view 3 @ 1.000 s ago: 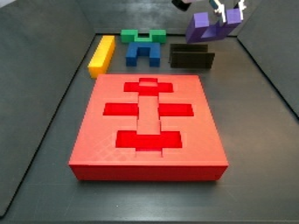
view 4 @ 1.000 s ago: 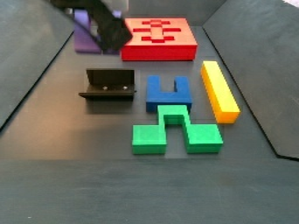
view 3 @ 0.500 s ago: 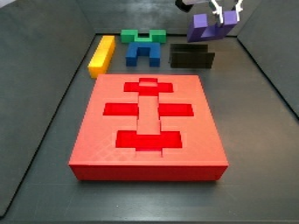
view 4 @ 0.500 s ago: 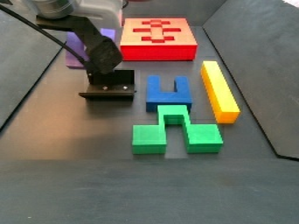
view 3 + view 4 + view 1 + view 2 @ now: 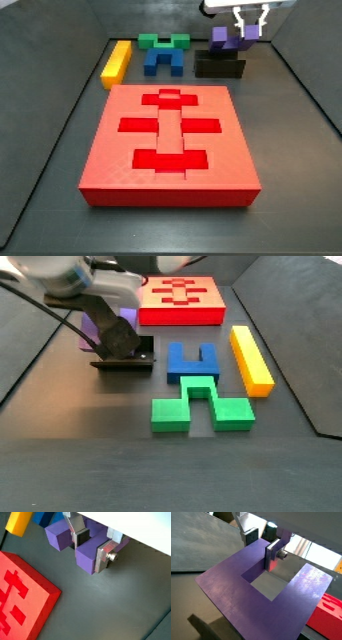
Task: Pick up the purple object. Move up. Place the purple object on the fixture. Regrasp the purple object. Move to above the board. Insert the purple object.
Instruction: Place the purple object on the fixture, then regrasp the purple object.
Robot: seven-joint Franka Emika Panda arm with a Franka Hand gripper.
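The small purple plastic U-shaped block [image 5: 233,40] is seen at the upper right of a side view, clamped by one prong between the flat silver fingers [image 5: 102,558] of the gripper [image 5: 249,29]. It is held directly above the small black box-like fixture [image 5: 221,66], behind the large flat red board [image 5: 168,143].

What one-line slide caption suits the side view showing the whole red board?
Pincer holds small purple U-shaped block above black fixture.
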